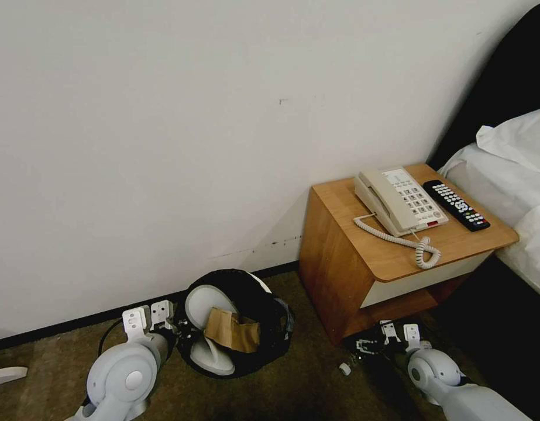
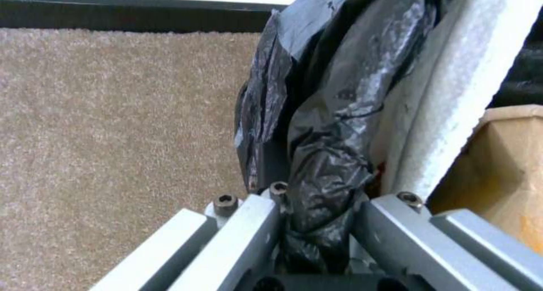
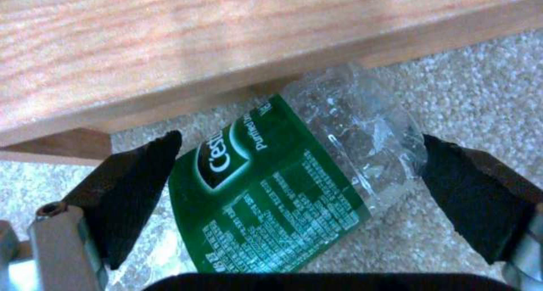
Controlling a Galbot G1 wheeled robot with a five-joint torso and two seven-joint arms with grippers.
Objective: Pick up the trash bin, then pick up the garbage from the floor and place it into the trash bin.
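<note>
The trash bin [image 1: 264,298], round and lined with a crinkly black bag, is by the wall left of the nightstand, its mouth tipped toward me. Inside it lie white slippers [image 1: 206,304] and a brown cardboard piece [image 1: 231,332]. My left gripper [image 1: 164,320] is shut on the bin's rim; the left wrist view shows the black bag [image 2: 339,113] pinched in that gripper [image 2: 317,197], next to a slipper [image 2: 452,91]. My right gripper [image 3: 300,172] is open at floor level by the nightstand's base, its pads [image 3: 130,189] either side of a clear plastic bottle [image 3: 271,185] with a green label.
The wooden nightstand [image 1: 340,257] holds a phone [image 1: 398,202] and a remote [image 1: 456,204]. A bed [image 1: 515,175] fills the right side. A flat white slipper [image 1: 6,374] lies on the carpet at the far left, and a small white piece [image 1: 344,368] near my right gripper [image 1: 398,332].
</note>
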